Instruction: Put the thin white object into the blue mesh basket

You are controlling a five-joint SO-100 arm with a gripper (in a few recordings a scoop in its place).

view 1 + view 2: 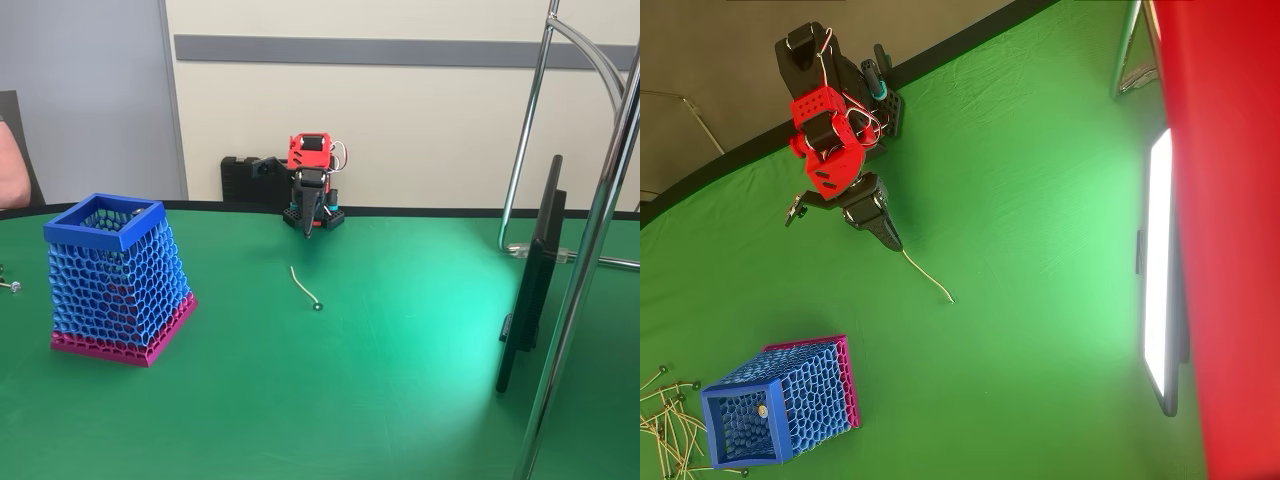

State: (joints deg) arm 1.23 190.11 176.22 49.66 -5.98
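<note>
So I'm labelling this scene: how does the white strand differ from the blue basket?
The strand is a thin, slightly curved whitish line lying flat; the basket is a far bigger blue mesh box with a pink base, standing upright. In the overhead view the strand starts by the closed fingers; the basket sits well apart. Both rest on the green table.

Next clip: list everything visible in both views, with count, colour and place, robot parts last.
Thin white curved strand: one, whitish, mid-table, before the arm.
Blue honeycomb-mesh basket: one, blue with magenta base, fixed view left; a small pale item lies inside.
Pale thin sticks: a heap, overhead view bottom-left.
Flat screen: one, black, fixed view right.
Chrome stand: one, fixed view right.
Green table cover: one.
Arm: one, red and black, far edge.
Gripper: black, pointing down, apparently closed.
</note>
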